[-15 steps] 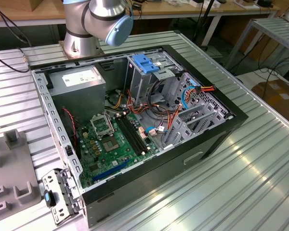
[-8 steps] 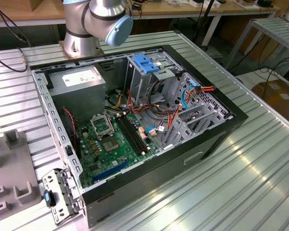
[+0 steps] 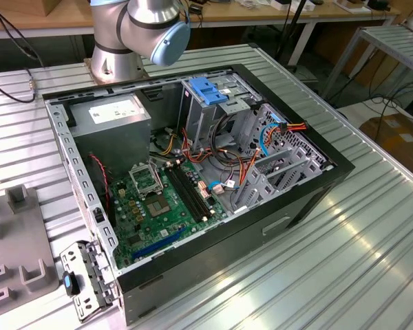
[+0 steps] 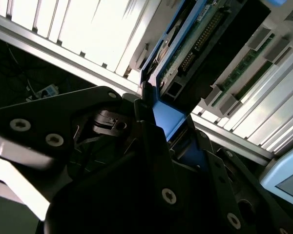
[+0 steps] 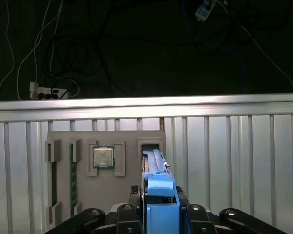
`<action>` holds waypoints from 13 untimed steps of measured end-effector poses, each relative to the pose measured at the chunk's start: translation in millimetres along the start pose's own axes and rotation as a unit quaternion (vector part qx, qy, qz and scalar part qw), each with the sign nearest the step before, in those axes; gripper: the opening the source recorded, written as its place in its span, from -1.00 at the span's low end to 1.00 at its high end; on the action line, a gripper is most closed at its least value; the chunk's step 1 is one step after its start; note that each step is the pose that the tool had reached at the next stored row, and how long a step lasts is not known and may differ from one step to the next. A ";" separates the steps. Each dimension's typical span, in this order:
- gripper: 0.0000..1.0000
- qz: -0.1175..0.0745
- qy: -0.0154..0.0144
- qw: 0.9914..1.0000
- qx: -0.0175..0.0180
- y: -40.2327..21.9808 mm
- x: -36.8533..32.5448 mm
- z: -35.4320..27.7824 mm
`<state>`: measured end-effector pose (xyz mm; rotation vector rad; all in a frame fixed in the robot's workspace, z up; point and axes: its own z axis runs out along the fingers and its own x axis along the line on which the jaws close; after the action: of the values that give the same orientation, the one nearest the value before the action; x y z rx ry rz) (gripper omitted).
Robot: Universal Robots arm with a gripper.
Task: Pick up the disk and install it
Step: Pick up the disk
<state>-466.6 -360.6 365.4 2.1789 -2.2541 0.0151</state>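
Gripper (image 5: 158, 214) low over grey fixture tray (image 5: 129, 141), narrowed onto disk (image 5: 155, 168), one black finger each side of its blue frame; appears clamped. Disk held upright clear of tray slot, pinched by its thin sides. Second wrist view: disk (image 4: 195, 44) shows circuit-board face beyond gripper (image 4: 166, 119). Processor chip (image 5: 103, 157) rests in neighbouring pocket. Open computer case (image 3: 227, 265) on slatted table (image 3: 344, 268); drive cage (image 3: 206, 93) with blue latch at its far side. Pick-up in hand, install not yet done.
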 end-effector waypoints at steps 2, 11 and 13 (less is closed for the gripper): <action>-0.26 0.000 0.000 1.000 0.000 0.0 0.0 -0.2; -0.26 0.000 -0.002 1.000 0.000 0.0 0.1 -5.1; -0.26 0.000 -0.002 1.000 0.000 0.0 0.1 -6.9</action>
<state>-466.7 -360.6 372.3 2.1808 -2.2563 0.0099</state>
